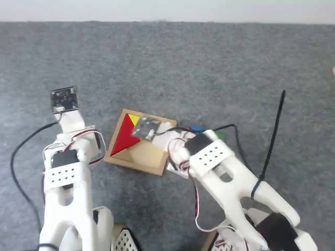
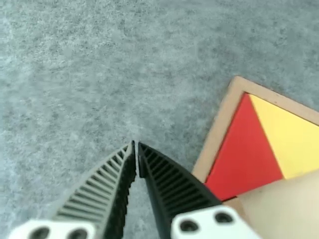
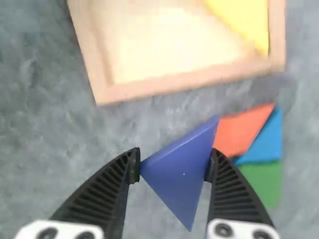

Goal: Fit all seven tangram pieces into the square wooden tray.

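Observation:
The square wooden tray [image 1: 153, 163] lies between the two arms, with a red triangle [image 1: 121, 140] and a yellow piece [image 1: 134, 120] along its left side. My right gripper [image 3: 174, 154] is shut on a dark blue triangle [image 3: 180, 175], just off the tray's rim [image 3: 164, 84] above the carpet. Beside it lie an orange piece [image 3: 241, 131], a light blue piece [image 3: 267, 144] and a green piece [image 3: 262, 182], touching one another. My left gripper [image 2: 135, 146] is shut with nothing in it, over bare carpet next to the tray's corner [image 2: 218, 130], near the red triangle [image 2: 244, 152] and the yellow piece [image 2: 291, 137].
Grey carpet [image 1: 209, 63] covers the whole table, with wide free room at the back. A black cable [image 1: 275, 130] runs along the right arm [image 1: 230, 178]. The left arm [image 1: 65, 172] stands at the tray's left.

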